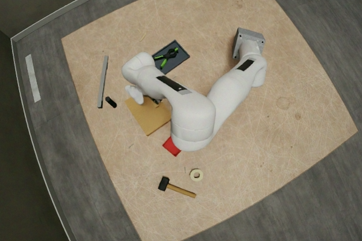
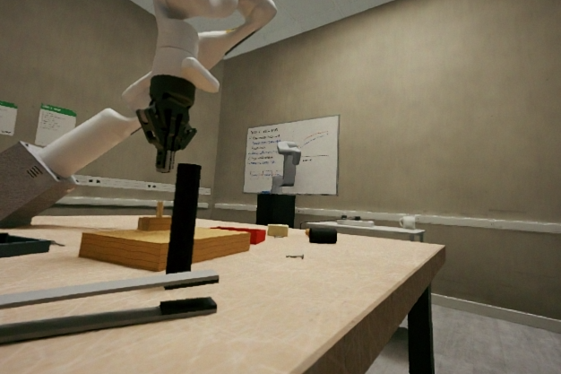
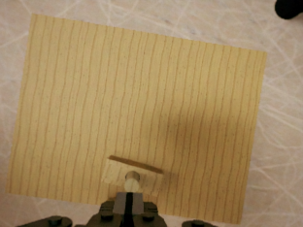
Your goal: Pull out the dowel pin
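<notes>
Okay, pin's still in the block and the clamp's still in its tray

So the small wooden block (image 2: pixel 148 224) (image 3: pixel 116 174) sits on the bench board (image 1: pixel 148 119) (image 2: pixel 117 247) (image 3: pixel 146 97), near one edge, with its dowel pin (image 2: pixel 159 209) (image 3: pixel 131 184) standing up. The gripper (image 1: pixel 157 101) (image 2: pixel 164 169) (image 3: pixel 129 210) is fully closed on nothing, well above the pin. In the wrist view the pin is just ahead of the fingertips and the block's long side runs crosswise, slightly slanted. I can't make out the stop or any loose bit behind those fingers, so I'd get a look there first.

Materials: pale, round-ended dowel, squared wooden block, wavy grain on the thick board. The spring clamp (image 1: pixel 169 54), black with green handles, lies in a shallow dark tray (image 1: pixel 176 64) (image 2: pixel 22 247). I'd say clamping comes before any pulling.
</notes>
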Available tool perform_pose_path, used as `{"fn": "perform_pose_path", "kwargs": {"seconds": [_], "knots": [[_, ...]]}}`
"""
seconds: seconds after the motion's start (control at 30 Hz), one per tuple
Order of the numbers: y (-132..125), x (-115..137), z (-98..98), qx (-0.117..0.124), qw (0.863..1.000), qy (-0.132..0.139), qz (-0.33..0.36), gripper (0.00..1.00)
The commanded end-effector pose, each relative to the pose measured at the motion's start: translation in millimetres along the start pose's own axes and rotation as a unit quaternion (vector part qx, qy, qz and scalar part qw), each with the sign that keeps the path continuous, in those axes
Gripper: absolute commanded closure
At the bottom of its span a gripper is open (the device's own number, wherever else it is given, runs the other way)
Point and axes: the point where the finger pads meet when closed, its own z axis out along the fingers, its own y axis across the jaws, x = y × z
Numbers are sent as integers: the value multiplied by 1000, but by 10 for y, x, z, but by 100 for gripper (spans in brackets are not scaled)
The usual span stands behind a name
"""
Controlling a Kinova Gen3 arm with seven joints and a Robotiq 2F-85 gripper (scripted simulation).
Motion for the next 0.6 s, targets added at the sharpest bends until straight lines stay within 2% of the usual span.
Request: {"fn": "perform_pose_path", "kwargs": {"seconds": [0.0, 0.57], "knots": [[4, 2, -6, -1, 1000, 1, -3, 90], [4, -3, -2, 0, 998, 0, -60, 90]]}}
